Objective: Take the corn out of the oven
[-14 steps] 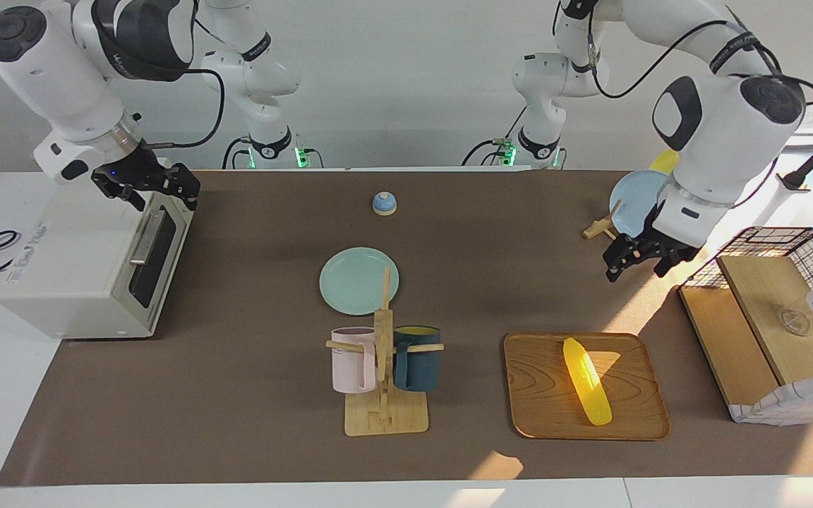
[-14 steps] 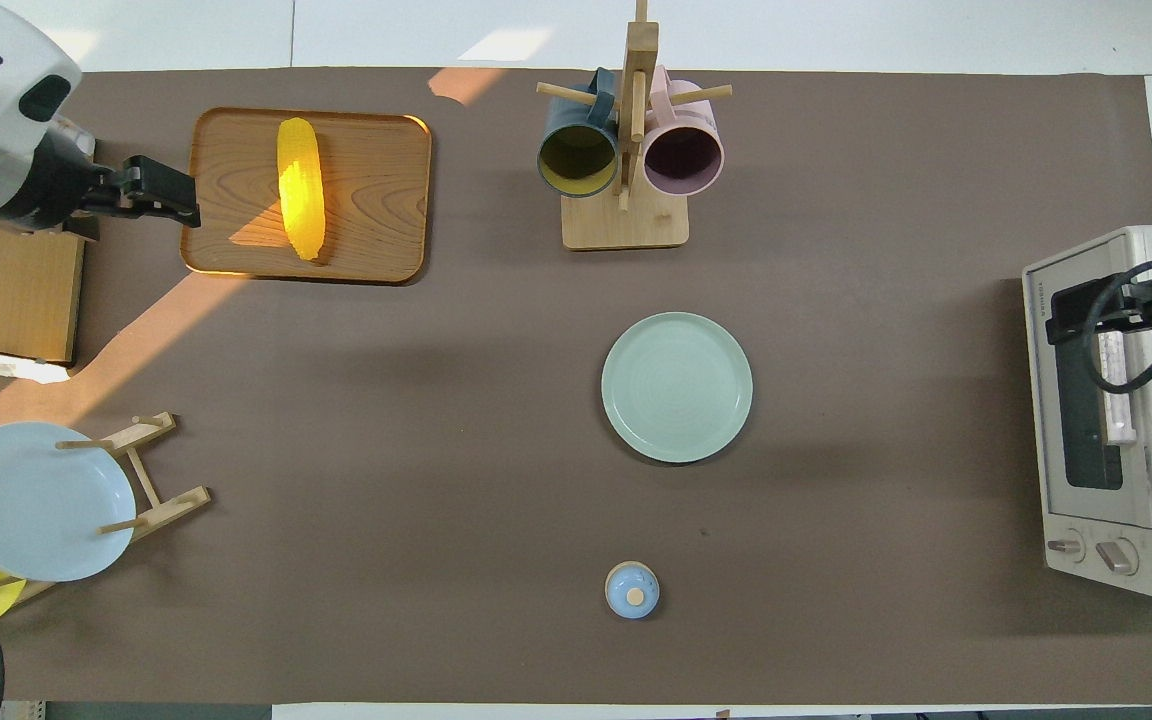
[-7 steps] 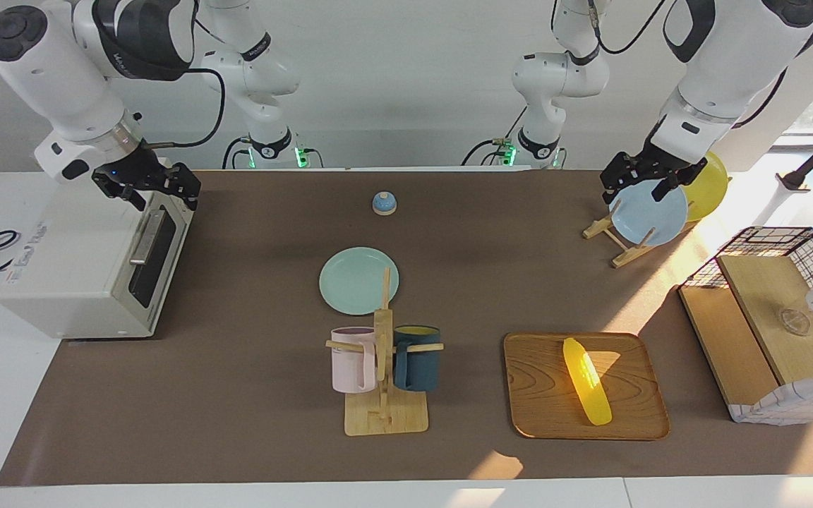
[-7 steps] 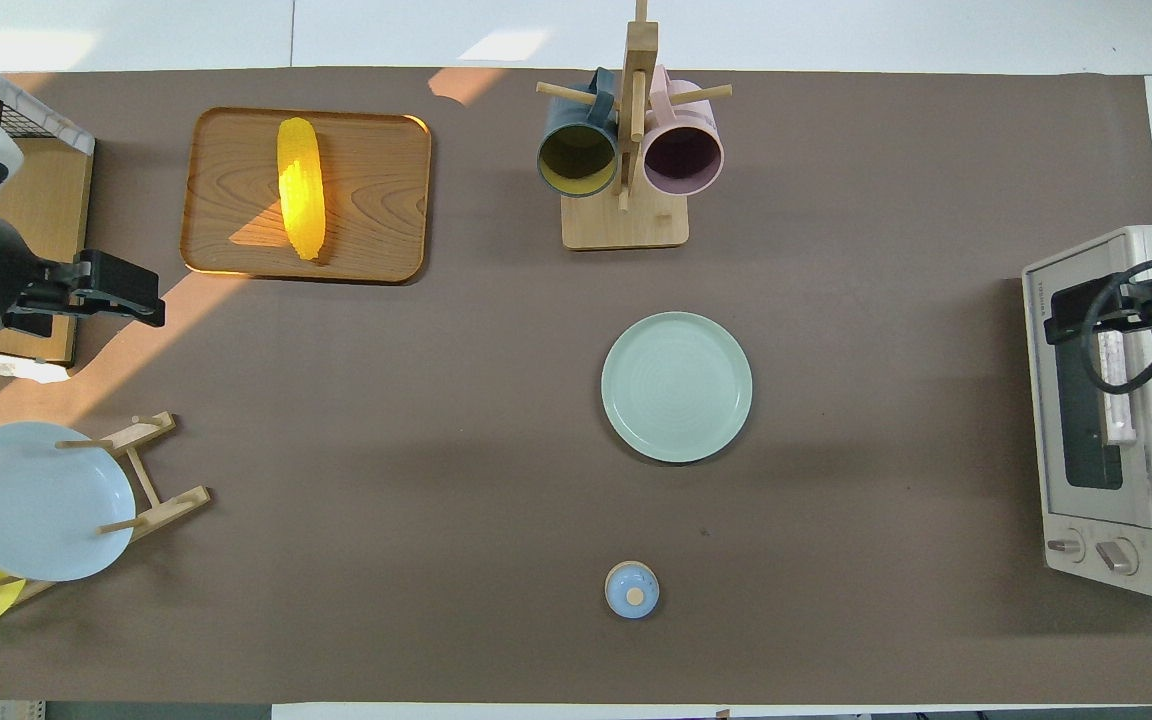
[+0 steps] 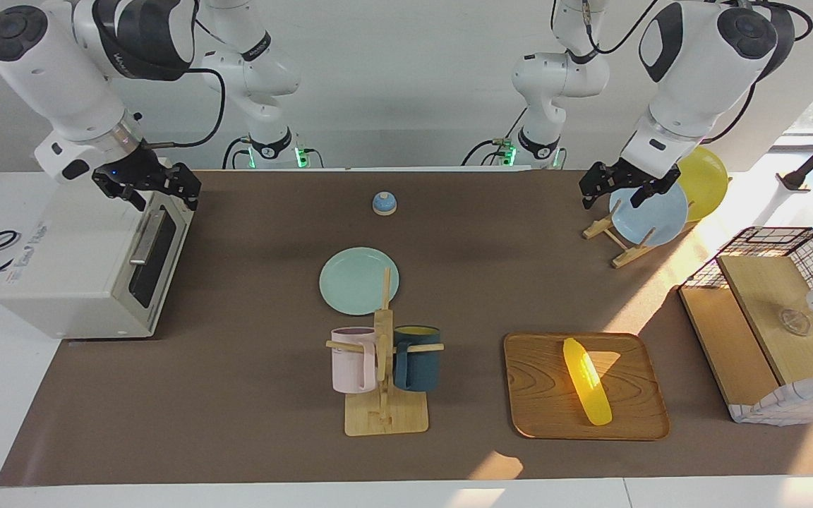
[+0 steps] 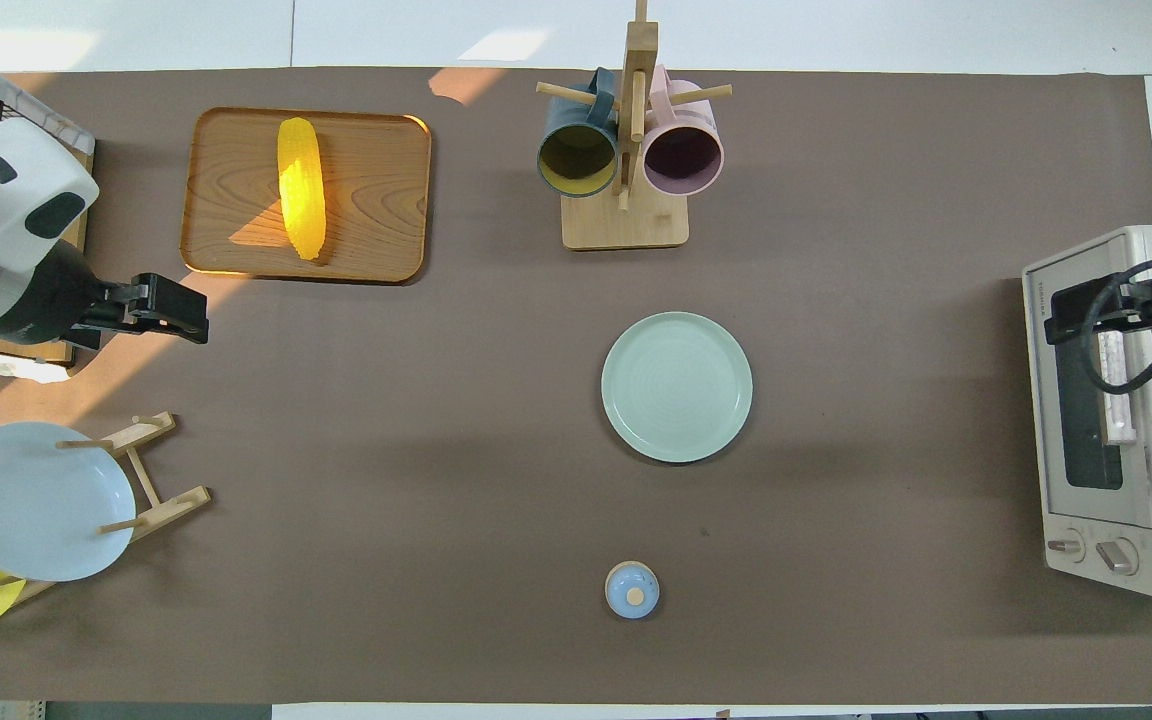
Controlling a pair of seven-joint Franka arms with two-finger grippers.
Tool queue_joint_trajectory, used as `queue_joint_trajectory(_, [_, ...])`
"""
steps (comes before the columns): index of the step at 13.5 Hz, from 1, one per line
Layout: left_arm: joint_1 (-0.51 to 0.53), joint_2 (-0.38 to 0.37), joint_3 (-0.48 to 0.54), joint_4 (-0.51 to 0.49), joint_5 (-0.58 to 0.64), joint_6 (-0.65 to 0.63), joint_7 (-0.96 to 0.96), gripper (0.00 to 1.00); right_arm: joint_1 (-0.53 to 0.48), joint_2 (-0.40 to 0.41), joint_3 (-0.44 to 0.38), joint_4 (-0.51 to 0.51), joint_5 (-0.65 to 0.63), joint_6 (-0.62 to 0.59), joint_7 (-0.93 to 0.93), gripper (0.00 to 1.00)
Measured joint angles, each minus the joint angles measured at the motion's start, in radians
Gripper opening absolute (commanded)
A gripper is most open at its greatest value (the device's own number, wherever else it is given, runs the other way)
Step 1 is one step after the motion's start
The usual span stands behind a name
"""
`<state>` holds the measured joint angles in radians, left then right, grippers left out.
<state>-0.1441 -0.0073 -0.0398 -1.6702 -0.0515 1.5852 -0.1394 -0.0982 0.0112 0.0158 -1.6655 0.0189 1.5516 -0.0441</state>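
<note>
I am seeing the left gripper (image 5: 611, 192) hanging open and empty over bare table between the blue plate (image 5: 648, 214) and the wooden tray. The right gripper (image 5: 156, 185) is hovering, fingers spread, over the closed oven (image 5: 89, 264). The corn (image 5: 587, 381) is lying on the wooden tray (image 5: 540, 388) near the surface's farthest edge.

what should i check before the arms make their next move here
1. Bright yellow corn cob out of the oven: ok, it lies on the wooden tray.
2. Off-white toaster oven door shut: ok.
3. Left gripper empty: ok, open, raised over bare table between the light blue plate in its wooden rack and the tray.
4. Right gripper empty: ok, open, above the oven's top front edge.
5. Right gripper clear of the silver bar handle: cannot tell.
6. Corn lying steady on the tray: ok.
</note>
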Motion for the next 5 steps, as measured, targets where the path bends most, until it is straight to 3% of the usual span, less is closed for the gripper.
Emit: queue_joint_trajectory(5, [0.002, -0.003, -0.004, 0.000, 0.000, 0.013, 0.000, 1.00, 0.000, 0.000, 0.002, 0.000, -0.006, 0.000, 0.000, 1.00])
